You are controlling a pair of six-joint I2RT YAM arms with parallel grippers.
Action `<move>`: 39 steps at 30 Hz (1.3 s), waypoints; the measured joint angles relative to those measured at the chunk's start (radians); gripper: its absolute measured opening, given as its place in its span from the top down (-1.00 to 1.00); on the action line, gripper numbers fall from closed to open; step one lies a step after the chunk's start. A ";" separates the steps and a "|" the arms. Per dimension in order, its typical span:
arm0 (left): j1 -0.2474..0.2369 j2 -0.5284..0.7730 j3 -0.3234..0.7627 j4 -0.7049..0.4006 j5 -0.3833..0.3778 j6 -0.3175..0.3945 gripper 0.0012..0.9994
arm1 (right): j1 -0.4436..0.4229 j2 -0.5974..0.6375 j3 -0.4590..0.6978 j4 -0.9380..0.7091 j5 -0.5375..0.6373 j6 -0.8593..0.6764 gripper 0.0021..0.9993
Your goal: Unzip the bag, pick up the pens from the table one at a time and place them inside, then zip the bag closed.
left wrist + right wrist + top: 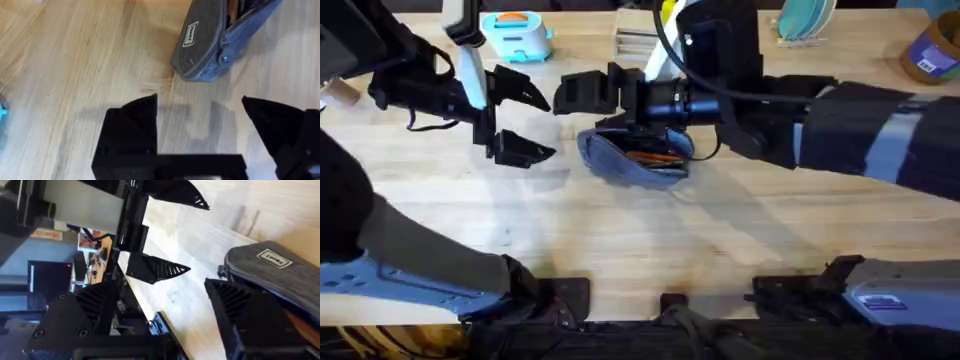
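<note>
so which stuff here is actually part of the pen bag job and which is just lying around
Part of the job:
- the bag, open, lying on the table
- orange pens already inside it
- left gripper and right gripper, both open

Just lying about:
- blue toaster-like toy
- teal plates
- blue tub

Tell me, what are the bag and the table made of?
The bag looks like soft blue-grey cloth, maybe denim: it has a woven, speckled look and a sewn-on label. The table looks like pale wood with a smooth finish: you can see grain lines and plank seams.
</note>
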 joint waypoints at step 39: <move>0.000 0.089 0.000 -0.004 -0.001 0.279 -0.99 | 0.325 0.013 0.322 -0.615 0.499 0.079 -0.99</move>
